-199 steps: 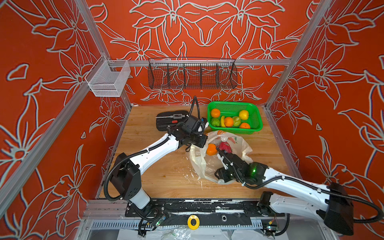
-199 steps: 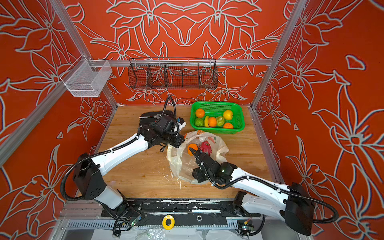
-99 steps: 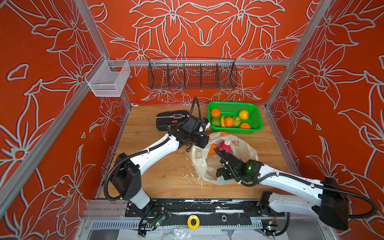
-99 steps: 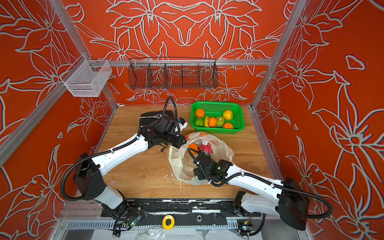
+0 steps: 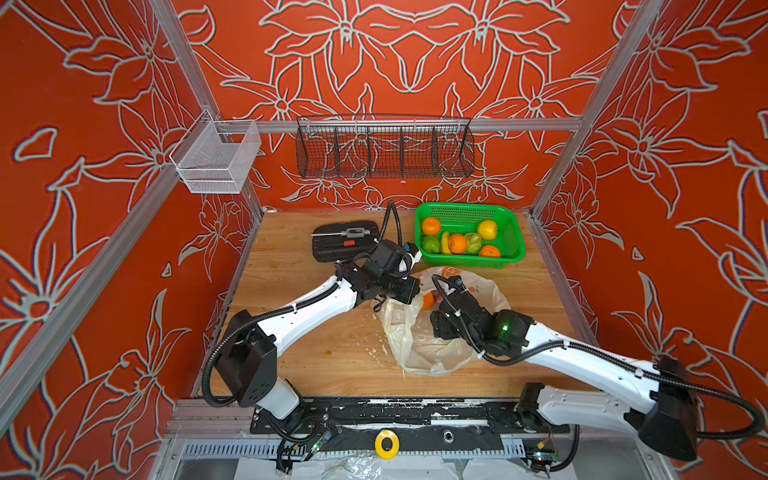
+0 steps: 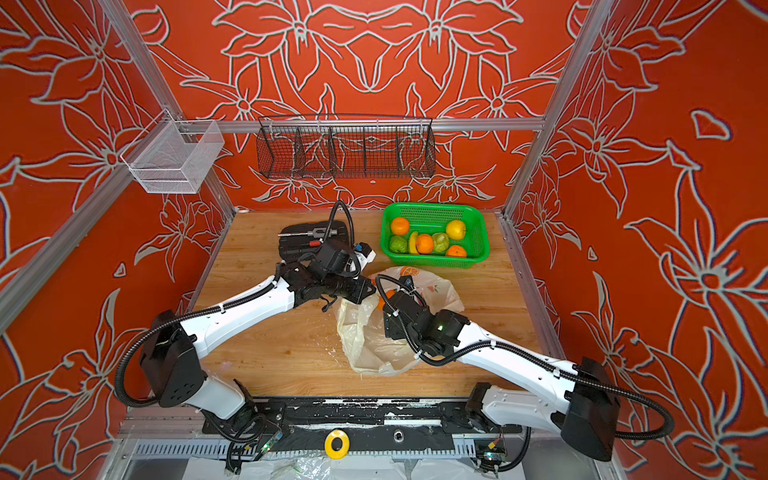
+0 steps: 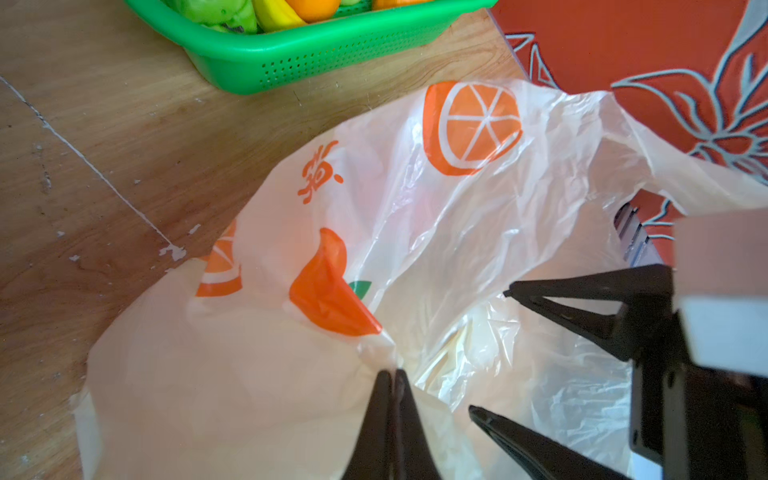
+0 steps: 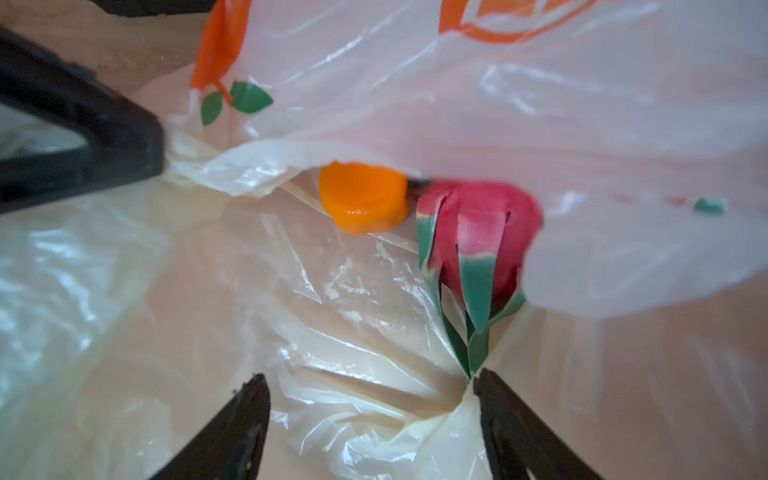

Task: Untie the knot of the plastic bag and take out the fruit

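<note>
Now: right claw spread inside the plastic bag, left claw pinching its film

Nearest the front of the wooden table [image 5: 316, 353], the plastic bag [image 5: 415, 345] lies slack and crumpled at mid-table, just in front of the green basket [image 5: 469, 259]. Its film is thin, translucent and cream-white, creased all over and printed with orange slices and small green leaves. The mouth gapes.

The right claw [image 8: 368, 378] reaches into that mouth with its fingers set wide apart and nothing between them. One fingertip [image 8: 482, 382] rests against a bunched fold of film, right at the tips of the dragon fruit's green scales.

The left claw [image 7: 391, 374], coming from the left, is pressed together on a gathered pinch of the bag's upper layer and holds it raised over the opening.

Under the lifted layer, two pieces of fruit lie on the lower layer: an orange [image 8: 363, 199] and, just beside it, the pink dragon fruit [image 8: 478, 232]. Film partly hides both.

Farther back, the basket holds more oranges [image 5: 457, 243], bumpy green pieces [image 5: 430, 244], a yellow one [image 5: 487, 229] and a small banana [image 5: 444, 243]. A black tool case [image 5: 332, 249] lies to its left. A black wire rack [image 5: 384, 149] hangs on the rear wall, and a white mesh bin [image 5: 216, 166] on the left rail.
</note>
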Action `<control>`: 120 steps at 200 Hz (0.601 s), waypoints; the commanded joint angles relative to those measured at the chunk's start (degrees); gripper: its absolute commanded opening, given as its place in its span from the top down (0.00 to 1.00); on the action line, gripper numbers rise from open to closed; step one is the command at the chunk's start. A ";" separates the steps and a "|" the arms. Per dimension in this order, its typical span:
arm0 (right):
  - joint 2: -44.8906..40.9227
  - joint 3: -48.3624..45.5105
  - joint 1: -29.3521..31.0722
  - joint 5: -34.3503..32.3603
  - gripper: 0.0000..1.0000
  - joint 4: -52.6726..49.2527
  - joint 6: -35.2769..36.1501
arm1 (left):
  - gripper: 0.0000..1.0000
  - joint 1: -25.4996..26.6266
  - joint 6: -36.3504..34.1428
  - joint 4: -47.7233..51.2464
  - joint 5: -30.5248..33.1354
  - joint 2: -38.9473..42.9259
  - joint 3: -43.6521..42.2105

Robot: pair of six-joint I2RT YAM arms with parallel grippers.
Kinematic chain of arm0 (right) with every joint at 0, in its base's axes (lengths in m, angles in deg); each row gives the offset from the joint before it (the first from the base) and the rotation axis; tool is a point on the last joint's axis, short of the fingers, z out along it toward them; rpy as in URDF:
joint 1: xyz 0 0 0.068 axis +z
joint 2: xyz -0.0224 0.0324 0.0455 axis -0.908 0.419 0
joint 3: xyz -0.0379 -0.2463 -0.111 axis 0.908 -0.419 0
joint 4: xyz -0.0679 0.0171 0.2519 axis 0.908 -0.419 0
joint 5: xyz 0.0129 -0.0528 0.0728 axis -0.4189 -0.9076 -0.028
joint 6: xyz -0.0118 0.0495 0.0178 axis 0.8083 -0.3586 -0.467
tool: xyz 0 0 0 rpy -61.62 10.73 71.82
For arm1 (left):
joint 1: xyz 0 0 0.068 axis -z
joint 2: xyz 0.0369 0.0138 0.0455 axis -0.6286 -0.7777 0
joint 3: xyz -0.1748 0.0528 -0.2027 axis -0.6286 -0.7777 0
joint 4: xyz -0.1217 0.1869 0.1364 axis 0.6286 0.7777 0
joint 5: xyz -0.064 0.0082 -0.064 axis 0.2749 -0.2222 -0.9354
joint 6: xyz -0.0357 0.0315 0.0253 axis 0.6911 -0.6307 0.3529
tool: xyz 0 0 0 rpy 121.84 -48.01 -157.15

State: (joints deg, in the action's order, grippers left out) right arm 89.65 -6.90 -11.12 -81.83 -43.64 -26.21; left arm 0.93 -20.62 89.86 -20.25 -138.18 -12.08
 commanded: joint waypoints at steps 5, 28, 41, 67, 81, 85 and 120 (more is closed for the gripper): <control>2.26 -0.82 0.22 -1.70 0.19 7.17 -2.83 | 1.00 0.55 0.42 -1.57 0.32 1.77 0.26; 6.26 -1.19 0.14 -0.60 0.19 11.95 -2.63 | 1.00 0.59 0.42 -1.13 1.26 1.64 0.37; 9.28 -0.95 -0.41 -0.94 0.18 12.83 -3.64 | 1.00 0.56 0.42 -0.78 1.84 1.45 0.61; 15.09 1.06 -1.33 -0.14 0.18 13.90 -3.61 | 1.00 0.55 0.51 -0.03 3.89 1.41 0.81; 17.70 1.99 -1.56 -0.26 0.18 15.18 -2.42 | 1.00 0.55 0.76 0.28 5.52 1.56 0.89; 18.44 2.25 -1.75 -0.35 0.18 15.35 -2.25 | 1.00 0.55 0.92 0.37 5.99 1.62 0.81; 23.12 4.25 -3.34 -0.01 0.17 16.65 -0.54 | 1.00 0.53 2.13 0.18 10.66 3.17 -0.36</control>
State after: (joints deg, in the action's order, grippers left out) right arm 110.63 -5.10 -13.59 -81.39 -28.60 -27.79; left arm 1.26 -19.68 89.99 -13.91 -137.50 -12.10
